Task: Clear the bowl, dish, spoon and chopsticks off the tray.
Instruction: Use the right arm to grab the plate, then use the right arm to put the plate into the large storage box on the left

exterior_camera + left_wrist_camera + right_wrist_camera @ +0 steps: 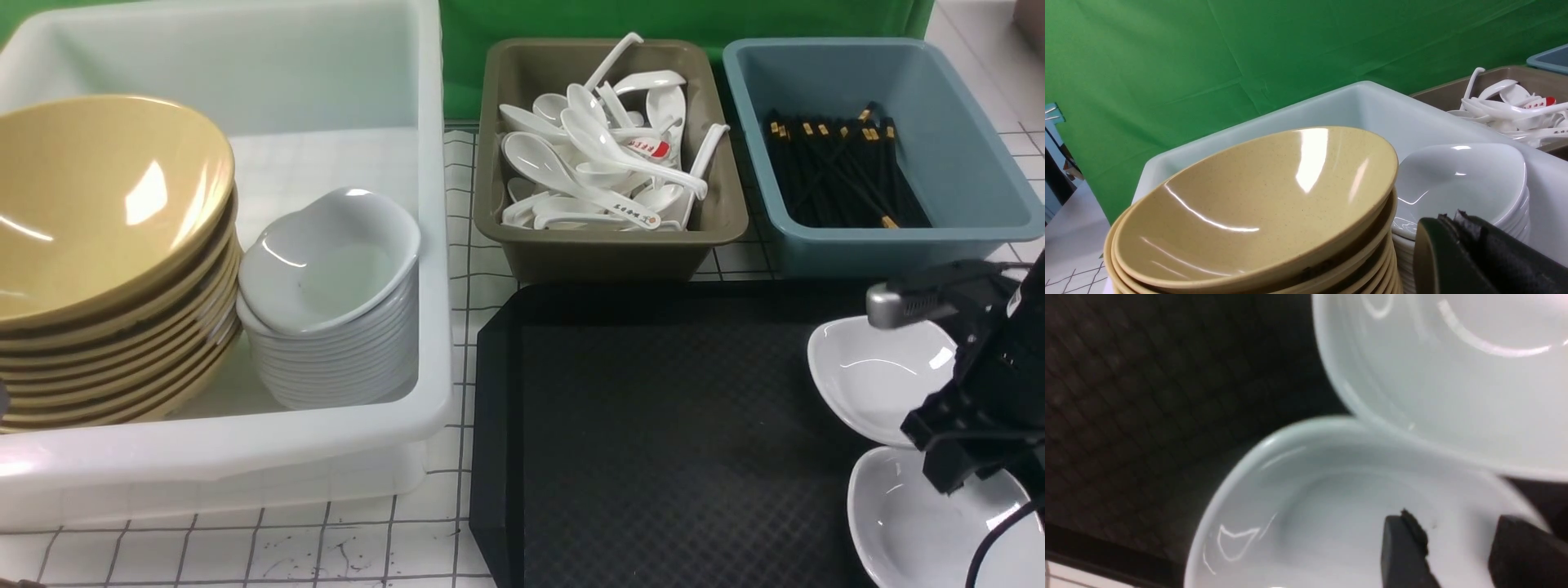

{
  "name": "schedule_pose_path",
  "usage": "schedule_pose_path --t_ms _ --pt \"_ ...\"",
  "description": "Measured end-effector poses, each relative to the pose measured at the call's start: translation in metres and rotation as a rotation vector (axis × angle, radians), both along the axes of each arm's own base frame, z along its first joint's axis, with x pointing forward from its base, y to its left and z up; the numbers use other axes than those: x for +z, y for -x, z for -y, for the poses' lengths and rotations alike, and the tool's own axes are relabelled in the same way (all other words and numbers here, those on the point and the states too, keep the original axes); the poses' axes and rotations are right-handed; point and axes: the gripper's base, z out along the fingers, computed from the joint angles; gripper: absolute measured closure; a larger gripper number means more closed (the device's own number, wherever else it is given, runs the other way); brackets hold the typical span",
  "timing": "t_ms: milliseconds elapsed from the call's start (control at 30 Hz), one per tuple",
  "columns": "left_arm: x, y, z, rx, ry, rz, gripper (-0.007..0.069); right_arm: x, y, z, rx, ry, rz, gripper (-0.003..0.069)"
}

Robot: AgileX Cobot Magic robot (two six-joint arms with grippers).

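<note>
The black tray (653, 425) holds two white dishes at its right side: a far dish (878, 376) and a near dish (906, 523). My right gripper (951, 478) is open and empty, its jaws hanging just over the near dish (1331, 522). One finger (1404, 551) is above the dish's hollow and the other is near its rim. The far dish (1433, 367) and the tray (1147, 396) also show there. My left gripper (1449, 218) is shut and empty beside a stack of yellow bowls (1257, 204). No bowl, spoon or chopsticks show on the tray.
A big white tub (433, 245) at left holds the stacked yellow bowls (106, 245) and stacked white dishes (331, 278). An olive tub (608, 253) holds several white spoons (604, 155). A blue tub (963, 139) holds black chopsticks (833, 171).
</note>
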Motion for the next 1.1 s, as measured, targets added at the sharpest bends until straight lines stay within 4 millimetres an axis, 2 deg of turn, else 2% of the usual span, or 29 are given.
schedule_pose_path --t_ms 67,200,367,467,567,667,733,867,1000,1100 --pt "0.0 0.0 0.0 0.0 0.0 0.0 0.0638 0.007 -0.002 0.002 0.003 0.024 0.046 0.032" --pt "0.0 0.0 0.0 0.0 0.0 0.0 0.0638 0.006 -0.005 0.008 -0.003 0.084 0.063 0.0314" --pt "0.0 0.0 0.0 0.0 0.0 -0.001 0.0638 -0.021 -0.006 0.009 -0.009 0.103 -0.026 0.0296" --pt "0.0 0.0 0.0 0.0 0.007 -0.002 0.0638 -0.029 -0.005 0.005 0.004 0.066 -0.076 0.0305" --pt "0.0 0.0 0.0 0.001 0.012 -0.003 0.0638 -0.031 -0.004 -0.006 0.031 -0.063 -0.101 0.038" --pt "0.0 0.0 0.0 0.001 0.015 -0.003 0.0638 -0.028 -0.003 -0.02 0.038 -0.214 -0.101 0.0503" --pt "0.0 0.0 0.0 0.001 0.015 -0.003 0.0638 -0.027 -0.003 -0.024 0.042 -0.261 -0.104 0.0515" --pt "0.0 0.0 0.0 0.001 0.015 -0.003 0.0638 -0.013 0.001 -0.035 0.082 -0.383 -0.076 0.0554" --pt "0.0 0.0 0.0 0.001 0.015 -0.003 0.0638 0.021 0.005 -0.047 0.147 -0.41 0.042 0.0575" --pt "0.0 0.0 0.0 0.001 0.015 -0.003 0.0638 0.057 0.005 -0.062 0.193 -0.424 0.152 0.0575"
